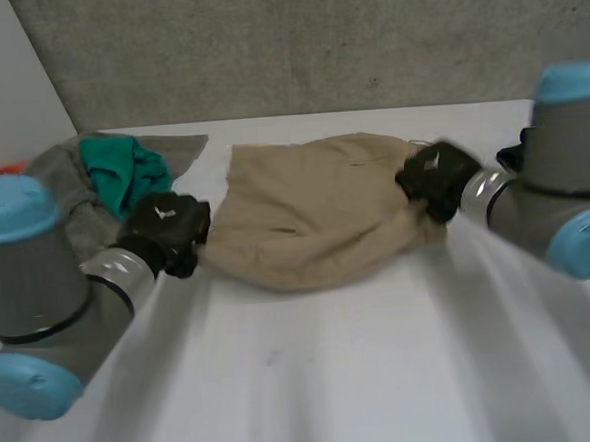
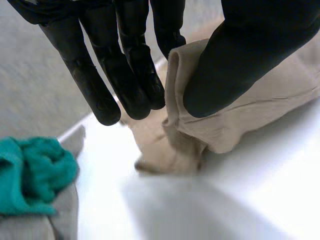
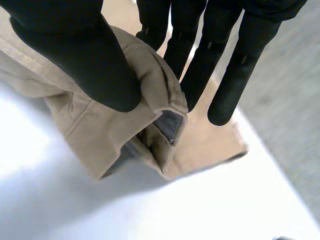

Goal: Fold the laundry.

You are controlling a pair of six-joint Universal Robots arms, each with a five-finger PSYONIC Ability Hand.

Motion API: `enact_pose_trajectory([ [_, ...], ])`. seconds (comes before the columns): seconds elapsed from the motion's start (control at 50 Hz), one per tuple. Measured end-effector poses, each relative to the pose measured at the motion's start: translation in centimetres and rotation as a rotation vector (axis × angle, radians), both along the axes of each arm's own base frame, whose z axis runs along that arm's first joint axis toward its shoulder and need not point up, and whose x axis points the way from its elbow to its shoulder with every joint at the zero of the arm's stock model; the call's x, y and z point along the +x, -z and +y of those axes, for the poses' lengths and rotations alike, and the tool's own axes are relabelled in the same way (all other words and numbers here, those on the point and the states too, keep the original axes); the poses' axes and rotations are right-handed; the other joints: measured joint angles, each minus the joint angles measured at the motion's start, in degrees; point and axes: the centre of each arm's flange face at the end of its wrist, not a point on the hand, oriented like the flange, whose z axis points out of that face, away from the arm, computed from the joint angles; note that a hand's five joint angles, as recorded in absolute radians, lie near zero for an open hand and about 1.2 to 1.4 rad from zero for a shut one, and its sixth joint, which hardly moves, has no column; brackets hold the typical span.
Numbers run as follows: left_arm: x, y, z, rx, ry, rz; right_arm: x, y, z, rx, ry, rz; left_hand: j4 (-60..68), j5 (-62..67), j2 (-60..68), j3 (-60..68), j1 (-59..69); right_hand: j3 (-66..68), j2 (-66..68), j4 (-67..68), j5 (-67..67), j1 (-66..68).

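Wrist views: left hand, right hand pinch beige garment ends; garment type unclear.

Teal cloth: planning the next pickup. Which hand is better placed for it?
Left, likely: the teal cloth lies beside the left hand, while the right hand pinches the tan garment at its far end.

A white surface spreads across the foreground, smooth and softly lit. Beyond its far edge rises a grey, speckled wall with a rough, concrete-like texture. At the far left a plain pale panel meets that wall along a slanting edge.
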Motion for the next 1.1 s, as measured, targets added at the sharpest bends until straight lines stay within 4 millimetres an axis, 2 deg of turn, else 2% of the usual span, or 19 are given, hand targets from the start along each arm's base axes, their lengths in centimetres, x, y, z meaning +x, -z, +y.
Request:
enact_pose_trajectory([
  [0.02,0.0,0.0,0.0,0.000,0.000,0.000,0.0,0.0,0.0,0.000,0.000,0.000,0.00,0.00,0.00,0.00,0.00,0.00,0.00,0.00,0.00,0.00],
  [0.04,-0.2,1.8,-1.0,0.009,-0.006,-0.034,0.2,2.5,-0.3,0.028,0.031,0.039,0.00,0.00,0.00,0.00,0.00,0.00,0.00,0.00,0.00,0.00],
  [0.06,-0.3,2.6,-1.7,0.008,-0.010,-0.050,0.4,3.6,-0.7,0.033,0.056,0.051,0.00,0.00,0.00,0.00,0.00,0.00,0.00,0.00,0.00,0.00],
  [0.1,-0.5,3.3,-2.4,0.009,-0.016,-0.068,0.5,4.5,-1.2,0.028,0.088,0.054,-2.37,-1.60,-2.20,-2.12,-1.01,-1.72,-2.00,-1.77,-1.57,-1.45],
  [0.12,-0.6,3.8,-2.9,0.009,-0.021,-0.080,0.5,5.1,-1.5,0.019,0.115,0.049,-6.55,-5.45,-6.30,-6.19,-4.58,-11.09,-10.66,-11.14,-10.74,-9.25],
  [0.16,-0.8,4.4,-3.7,0.012,-0.029,-0.100,0.6,5.7,-2.2,-0.005,0.166,0.027,-24.45,-23.05,-24.86,-23.72,-23.84,-31.30,-31.13,-31.41,-31.46,-28.00],
  [0.18,-0.8,4.5,-3.9,0.014,-0.031,-0.105,0.6,5.7,-2.4,-0.013,0.179,0.019,-24.45,-23.05,-24.86,-23.72,-23.84,-35.41,-35.00,-35.64,-35.04,-31.08],
  [0.22,-0.9,4.6,-4.0,0.025,-0.036,-0.119,0.6,5.6,-2.6,-0.034,0.211,-0.011,-36.94,-35.72,-36.40,-36.08,-34.68,-44.04,-43.14,-44.20,-44.24,-40.26],
  [0.26,-0.9,4.3,-3.7,0.037,-0.037,-0.126,0.4,5.0,-2.4,-0.048,0.228,-0.038,-38.62,-37.46,-38.04,-37.78,-35.79,-45.98,-44.21,-46.81,-47.23,-42.28],
  [0.32,-0.7,3.5,-2.7,0.051,-0.034,-0.130,0.1,3.5,-1.8,-0.066,0.239,-0.082,-40.02,-38.92,-39.29,-38.68,-36.20,-46.10,-44.21,-47.11,-47.75,-42.29],
  [0.44,0.0,1.2,0.7,0.033,-0.007,-0.108,-1.1,-0.4,1.4,-0.070,0.221,-0.138,-40.01,-38.90,-39.36,-38.67,-36.19,-42.56,-41.90,-42.59,-41.25,-38.35],
  [0.5,0.4,0.7,1.9,0.018,0.007,-0.100,-1.7,-1.2,2.8,-0.055,0.210,-0.138,-39.51,-38.25,-39.07,-38.53,-35.91,-39.98,-38.75,-40.07,-38.80,-35.79],
  [0.56,0.7,0.4,3.1,0.004,0.026,-0.097,-2.3,-1.6,4.3,-0.026,0.194,-0.122,-32.25,-30.97,-31.90,-31.75,-28.04,-36.97,-35.40,-37.20,-35.97,-33.10],
  [0.66,0.9,0.8,4.6,0.003,0.069,-0.118,-3.1,-0.8,6.7,0.053,0.150,-0.056,-18.52,-17.59,-18.13,-18.02,-14.47,-35.29,-34.15,-35.76,-34.51,-32.21],
  [0.72,0.8,1.2,4.9,0.011,0.090,-0.137,-3.2,-0.2,7.2,0.080,0.134,-0.031,-16.99,-16.16,-16.77,-16.70,-13.70,-35.15,-34.13,-35.72,-34.35,-32.12],
  [0.78,0.5,1.9,5.0,0.026,0.110,-0.162,-3.2,1.6,7.8,0.126,0.106,0.006,-18.20,-17.01,-17.95,-17.79,-14.99,-35.15,-34.13,-35.72,-34.35,-32.12],
  [0.92,-0.2,3.8,3.9,0.050,0.131,-0.216,-2.6,4.4,6.6,0.123,0.097,0.005,-29.53,-28.15,-29.21,-28.93,-26.79,-35.94,-34.53,-36.26,-35.89,-32.38],
  [0.98,-0.4,4.1,3.5,0.050,0.131,-0.224,-2.5,4.7,6.3,0.111,0.099,0.000,-32.17,-30.88,-31.44,-31.23,-28.74,-36.12,-34.69,-36.46,-36.43,-32.49],
  [1.1,-1.2,5.4,0.4,0.025,0.105,-0.253,-1.6,6.1,3.9,0.009,0.123,-0.022,-34.91,-33.96,-34.24,-33.95,-31.22,-37.51,-36.25,-38.29,-38.60,-33.47],
])
